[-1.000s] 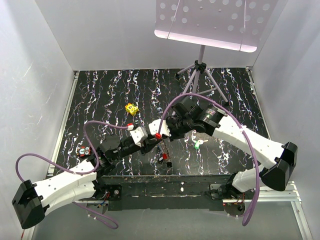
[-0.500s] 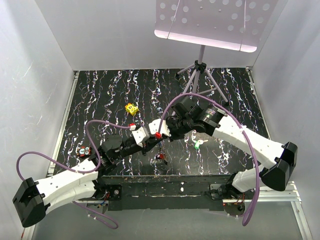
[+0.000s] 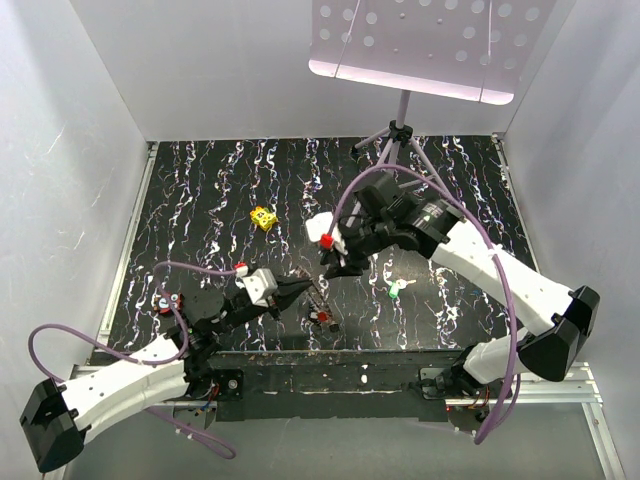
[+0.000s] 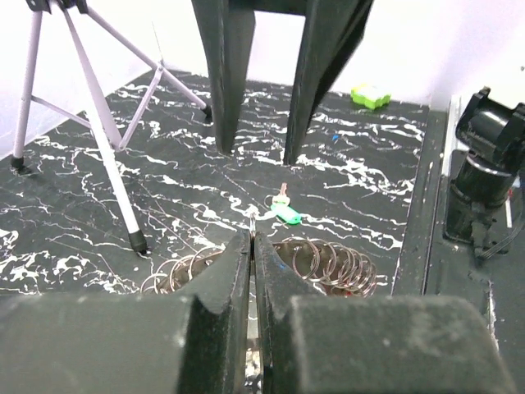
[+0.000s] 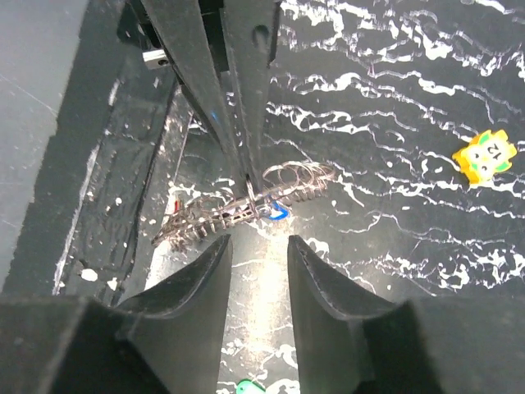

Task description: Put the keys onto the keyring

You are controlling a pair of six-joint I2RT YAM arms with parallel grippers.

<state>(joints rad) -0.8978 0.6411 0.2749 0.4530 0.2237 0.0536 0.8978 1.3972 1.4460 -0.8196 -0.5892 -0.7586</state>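
My left gripper [image 3: 299, 288] [image 4: 252, 235] is shut on a thin silvery keyring [image 4: 251, 220], held edge-on between the jaws. A string of linked rings [image 4: 328, 261] [image 5: 234, 207] [image 3: 318, 300] hangs under it, with a blue key head [image 5: 277, 212] and a red one [image 3: 325, 318] among them. My right gripper [image 3: 335, 266] [image 5: 257, 244] is open and empty, above and just beyond the rings. Its fingers [image 4: 225, 82] stand behind the left tips. A green key [image 3: 396, 292] [image 4: 285, 213] lies loose to the right.
A yellow block [image 3: 263, 217] [image 5: 484, 156] sits at the back left of the mat. A grey tripod stand [image 3: 400, 140] [image 4: 98, 123] stands at the back. A small lime-green item [image 4: 371, 96] lies near the table's edge rail [image 4: 426, 205].
The two grippers were together over the table's middle. The left one has pulled back slightly toward the near left and the right one has risen a little.
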